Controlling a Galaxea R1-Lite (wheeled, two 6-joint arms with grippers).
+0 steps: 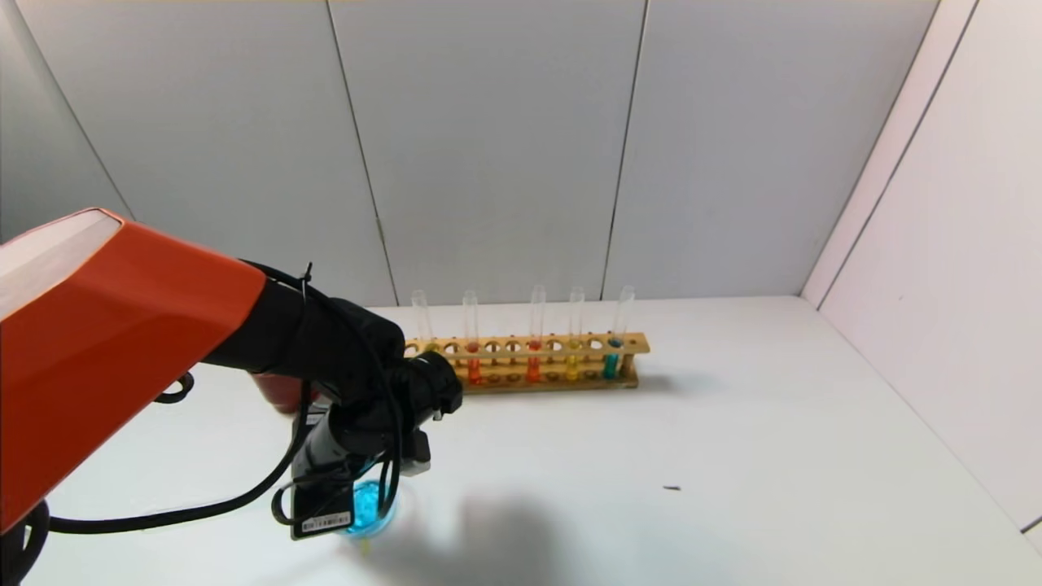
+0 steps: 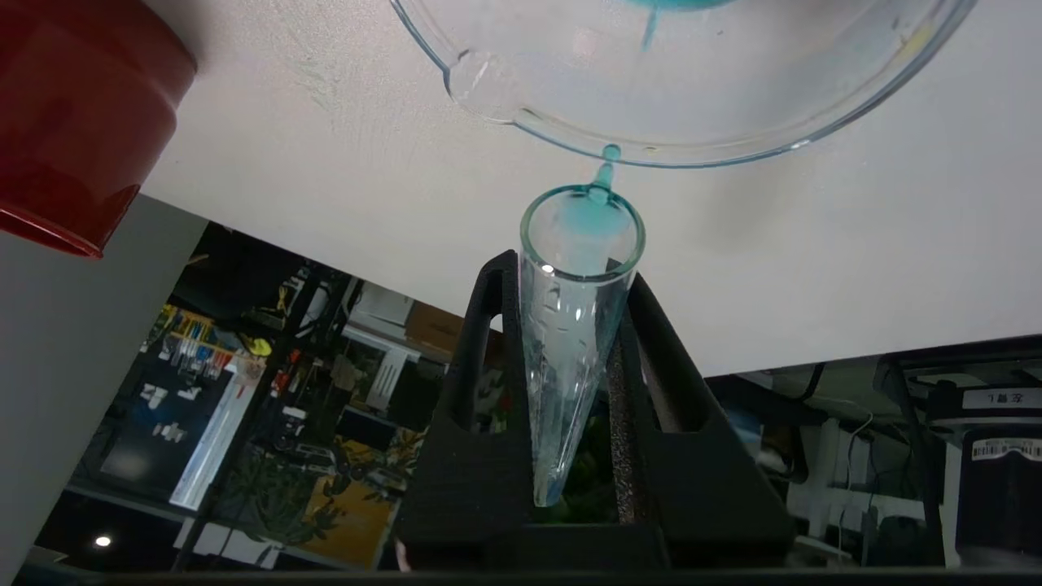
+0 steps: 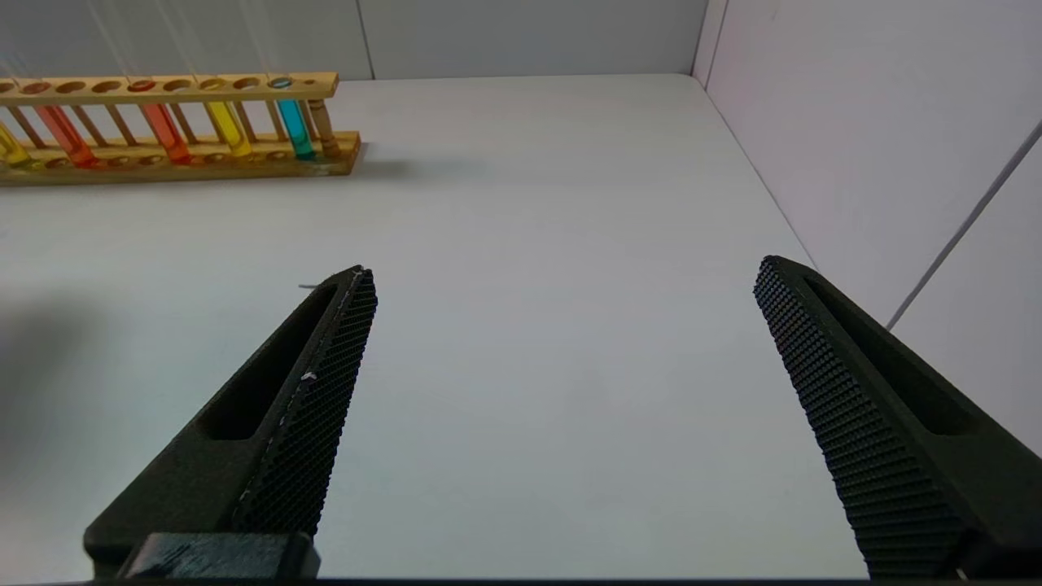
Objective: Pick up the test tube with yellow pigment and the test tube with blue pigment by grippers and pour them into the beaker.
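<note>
Blue-stained tube [image 2: 574,325] in left tool [image 2: 570,268]

The wooden rack [image 1: 529,358] is tan, holding orange, yellow and teal liquids. The beaker [image 1: 370,509] is clear with blue inside; the cup [image 2: 73,122] is dark red. The right gripper [image 3: 562,285] is black, its pads [image 3: 326,382] cross-hatched.

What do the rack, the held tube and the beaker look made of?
Rack: likely wood, pale tan, matte, with drilled holes. Tube in the left tool: clear and glossy, probably glass; plastic not ruled out. Beaker: the same clear glossy look, with a moulded pouring lip.
</note>
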